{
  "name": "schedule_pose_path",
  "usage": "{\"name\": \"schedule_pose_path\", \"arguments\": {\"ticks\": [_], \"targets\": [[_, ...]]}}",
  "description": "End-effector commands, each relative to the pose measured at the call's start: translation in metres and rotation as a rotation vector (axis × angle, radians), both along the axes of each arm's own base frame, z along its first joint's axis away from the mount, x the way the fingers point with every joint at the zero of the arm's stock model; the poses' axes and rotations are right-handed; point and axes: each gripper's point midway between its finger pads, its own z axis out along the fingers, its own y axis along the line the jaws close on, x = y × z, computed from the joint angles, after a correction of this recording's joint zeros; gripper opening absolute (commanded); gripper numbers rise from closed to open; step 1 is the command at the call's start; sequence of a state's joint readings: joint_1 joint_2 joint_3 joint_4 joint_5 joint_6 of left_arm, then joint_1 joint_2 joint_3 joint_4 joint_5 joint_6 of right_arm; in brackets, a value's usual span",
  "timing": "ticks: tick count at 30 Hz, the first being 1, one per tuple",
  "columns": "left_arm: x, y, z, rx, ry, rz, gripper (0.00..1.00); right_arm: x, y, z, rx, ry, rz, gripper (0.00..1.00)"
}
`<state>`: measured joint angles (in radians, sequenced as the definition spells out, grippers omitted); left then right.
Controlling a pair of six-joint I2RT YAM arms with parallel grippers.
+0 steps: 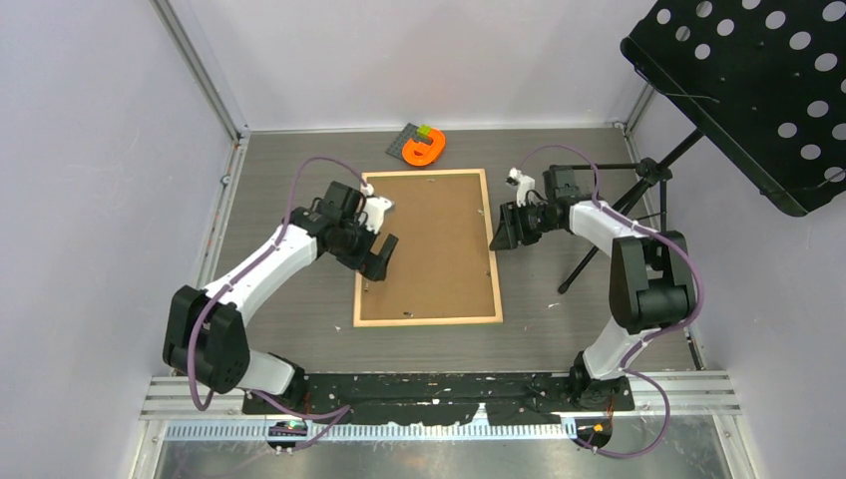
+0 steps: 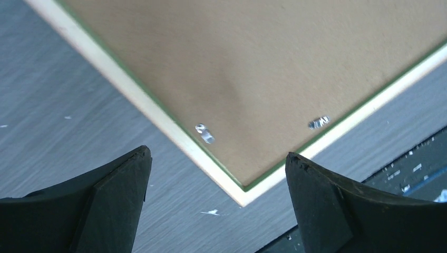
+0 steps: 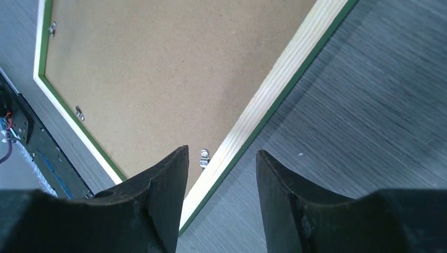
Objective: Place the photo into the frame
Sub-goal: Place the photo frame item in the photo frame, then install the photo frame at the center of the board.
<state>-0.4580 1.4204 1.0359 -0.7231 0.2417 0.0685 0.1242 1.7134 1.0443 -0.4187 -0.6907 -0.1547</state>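
The frame point(image 1: 429, 321) lies flat in the middle of the table, pale wood rails up with a green inner edge. A brown backing board point(image 1: 434, 244) fills it. The photo is hidden from every view. My left gripper point(image 1: 380, 254) is open over the frame's left rail. In the left wrist view its fingers point(image 2: 217, 154) straddle a corner of the frame point(image 2: 158, 113), with nothing between them. My right gripper point(image 1: 504, 232) is open at the right rail. That rail point(image 3: 274, 89) runs under the gap between its fingers point(image 3: 222, 151), untouched.
Small metal tabs point(image 3: 204, 157) sit along the backing board's edge. An orange object point(image 1: 425, 148) rests on a dark pad at the back. A black perforated music stand point(image 1: 758, 80) overhangs the right side, and its tripod leg point(image 1: 599, 249) stands by the right arm.
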Motion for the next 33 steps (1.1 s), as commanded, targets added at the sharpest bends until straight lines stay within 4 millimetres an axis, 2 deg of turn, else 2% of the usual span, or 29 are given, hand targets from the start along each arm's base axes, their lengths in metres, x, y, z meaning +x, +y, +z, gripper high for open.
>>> {"name": "schedule_pose_path", "arguments": {"ticks": [1, 4, 7, 14, 17, 25, 33], "targets": [[0.036, 0.023, 0.032, 0.008, -0.118, 0.121, 0.97, 0.009, 0.011, 0.044, 0.029, -0.153, 0.035, 0.57], [0.051, 0.034, 0.036, -0.016, -0.104, 0.186, 0.99, 0.009, 0.018, 0.06, 0.007, -0.216, 0.062, 0.58], [0.065, 0.044, 0.031, -0.003, -0.082, 0.23, 1.0, 0.008, 0.033, 0.074, -0.038, -0.291, 0.112, 0.6], [0.081, 0.046, 0.0, -0.053, 0.077, 0.279, 0.9, 0.007, 0.069, 0.098, -0.118, -0.454, 0.21, 0.64], [0.081, 0.038, -0.011, -0.097, 0.137, 0.302, 0.82, 0.003, 0.085, 0.094, -0.143, -0.482, 0.253, 0.65], [0.085, 0.028, -0.036, -0.128, 0.219, 0.303, 0.57, 0.002, 0.083, 0.058, -0.178, -0.436, 0.224, 0.63], [0.087, 0.022, -0.048, -0.153, 0.259, 0.327, 0.49, 0.004, 0.076, 0.051, -0.209, -0.443, 0.201, 0.62]]}}
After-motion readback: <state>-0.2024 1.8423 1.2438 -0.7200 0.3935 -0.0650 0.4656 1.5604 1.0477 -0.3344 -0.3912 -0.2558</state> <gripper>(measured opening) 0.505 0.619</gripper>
